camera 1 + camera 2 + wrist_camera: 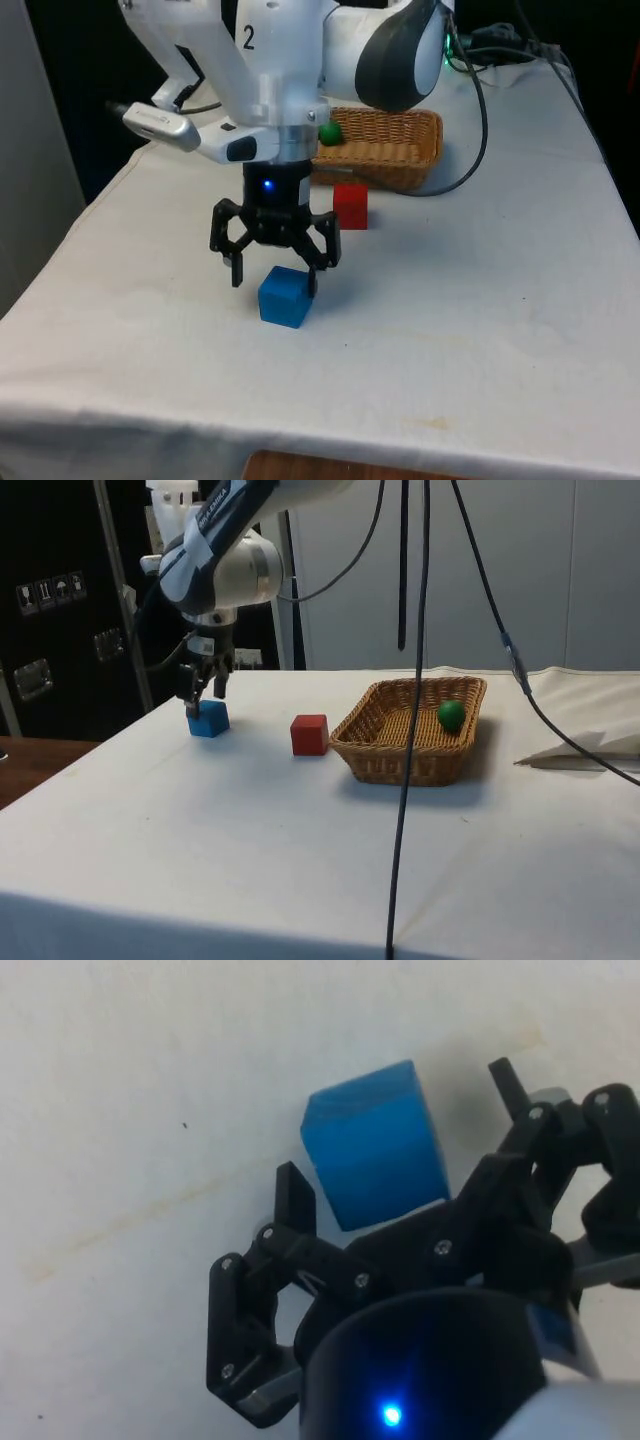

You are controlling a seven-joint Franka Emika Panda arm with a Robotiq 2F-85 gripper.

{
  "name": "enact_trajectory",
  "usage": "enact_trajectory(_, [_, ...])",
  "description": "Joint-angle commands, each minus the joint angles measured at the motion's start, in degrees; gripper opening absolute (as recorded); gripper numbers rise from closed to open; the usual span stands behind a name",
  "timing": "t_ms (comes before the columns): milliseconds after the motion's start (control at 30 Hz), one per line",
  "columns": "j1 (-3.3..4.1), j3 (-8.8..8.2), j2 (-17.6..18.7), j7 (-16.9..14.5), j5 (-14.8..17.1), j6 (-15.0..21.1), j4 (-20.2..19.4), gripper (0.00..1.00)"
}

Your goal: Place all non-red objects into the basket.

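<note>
Gripper (275, 278) hangs spread wide just above the blue cube (285, 297), holding nothing, on the near cloth. Beyond sits a red cube (350, 206), then the basket (400, 152) with a green ball (329, 133) inside. Grasping the blue cube looks like the step in hand; next, descend and close.

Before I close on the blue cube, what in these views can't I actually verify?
- Small blue foam cube: its far face is hidden by the black two-finger hand in the front view.
- Brown woven wicker basket: the arm covers its end on the front view's left, and part of the small green ball.
- Small red cube: its far sides face away.
</note>
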Motion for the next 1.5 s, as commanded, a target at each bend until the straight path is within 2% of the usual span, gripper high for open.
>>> enact_trajectory(0, [-0.86,0.97,0.34,-0.69,0.80,-0.29,0.80,1.00])
enact_trajectory(67, [-0.86,0.92,0.92,-1.72,2.64,-0.29,0.97,1.00])
enact_trajectory(267, [-0.57,0.57,1.95,-2.81,5.10,-0.34,1.26,1.00])
enact_trajectory(300, [-0.06,0.06,1.83,-2.41,4.76,-0.06,0.86,1.00])
enact_trajectory(333, [-0.52,0.57,2.01,-2.86,5.21,-0.34,1.26,1.00])
enact_trajectory(367, [-0.52,0.57,2.01,-2.92,5.39,-0.34,1.20,0.98])
enact_trajectory(400, [-0.52,0.52,2.01,-2.98,5.44,-0.34,1.20,0.91])
enact_trajectory(433, [-0.46,0.52,2.06,-2.98,5.56,-0.34,1.15,0.75])
enact_trajectory(467, [-0.46,0.52,2.06,-3.04,5.61,-0.34,1.15,0.53])
enact_trajectory(600, [-0.46,0.57,2.06,-3.04,5.73,-0.34,1.09,0.09])
enact_trajectory(633, [-0.06,0.06,2.01,-2.64,5.39,-0.29,0.86,0.00])
enact_trajectory(667, [-0.46,0.57,2.06,-3.04,5.73,-0.34,1.09,0.00])
enact_trajectory(900, [-0.46,0.52,2.01,-3.04,5.73,-0.34,1.03,0.02])
enact_trajectory(933, [-0.06,0.06,2.01,-2.64,5.39,-0.29,0.86,0.02])
enact_trajectory(967, [-0.40,0.17,1.49,-2.98,5.61,-0.69,0.80,0.02])
enact_trajectory(1000, [-0.34,-0.11,1.09,-2.92,5.50,-0.92,0.57,0.02])
enact_trajectory(1167, [0.52,-1.78,-1.09,-2.58,5.33,-2.35,-0.80,0.02])
enact_trajectory(1200, [0.17,-1.55,-0.69,-2.58,5.44,-2.46,-0.17,0.02])
enact_trajectory(1233, [0.57,-1.95,-1.60,-2.52,5.27,-2.46,-1.15,0.02])
enact_trajectory(1300, [0.92,-2.35,-3.09,-2.41,4.93,-2.75,-2.41,0.02])
enact_trajectory(1467, [1.49,-3.21,-5.50,-2.29,4.76,-3.38,-4.18,0.02])
